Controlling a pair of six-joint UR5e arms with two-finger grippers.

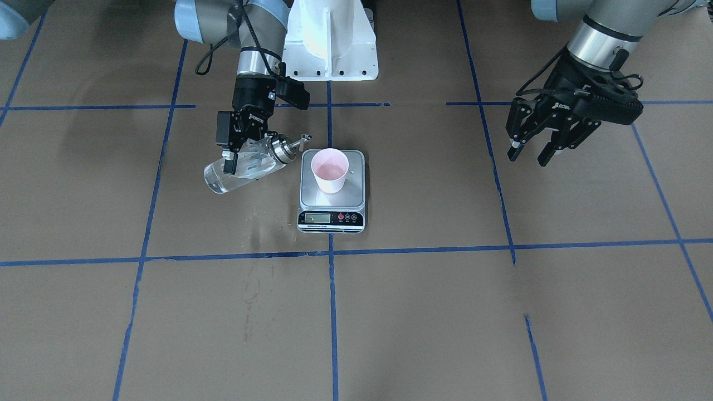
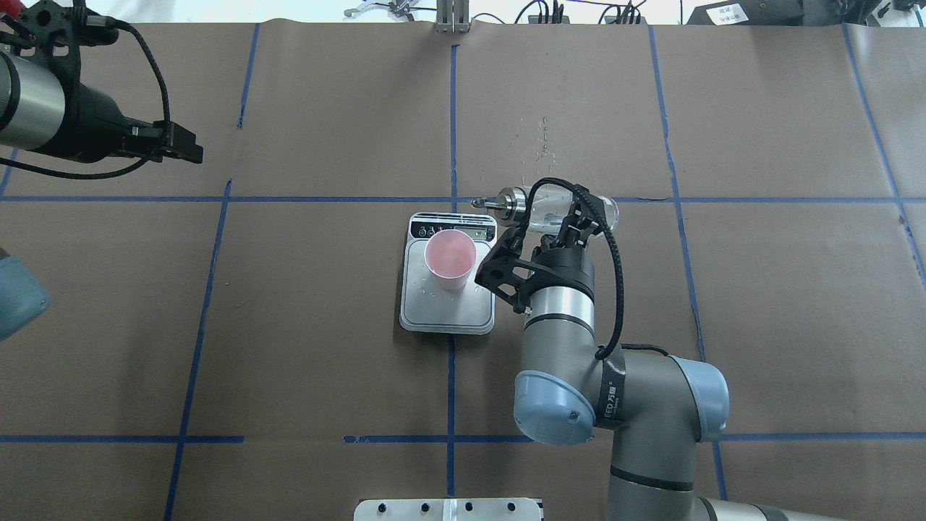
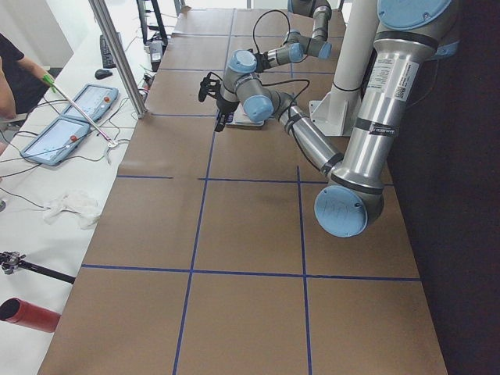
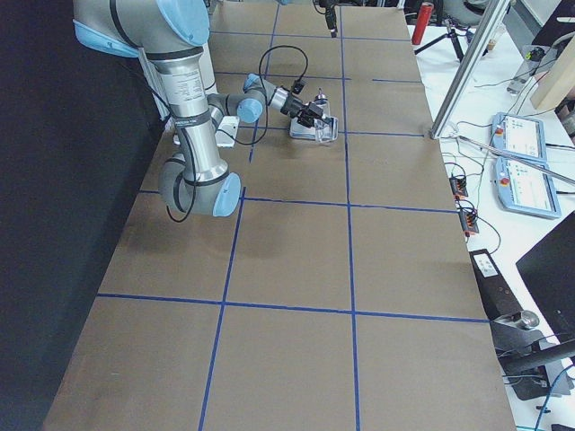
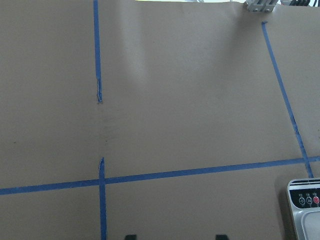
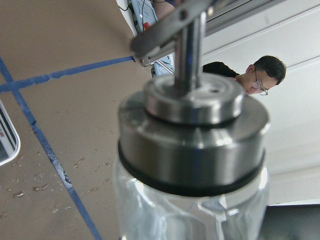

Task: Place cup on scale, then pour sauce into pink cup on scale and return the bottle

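Right pincer (image 1: 245, 157) is clenched around the clear glass bottle (image 1: 253, 168), which is held above the counter (image 1: 445, 312), tilted almost flat, its metal spout (image 1: 303, 138) aimed towards the pink cup (image 1: 330, 170). The cup is seen upright on the silver platform of the kitchen scale (image 1: 309, 192), so the first step is judged done and pouring in hand. The spout tip appears just beside the cup's rim, not over its mouth. A little clear sauce (image 1: 223, 181) is seen low in the bottle. Left pincer (image 1: 528, 157) is released and empty, well apart. Next, the spout is judged to need centring over the cup before steeper tipping, lest sauce be spilled on the scale.
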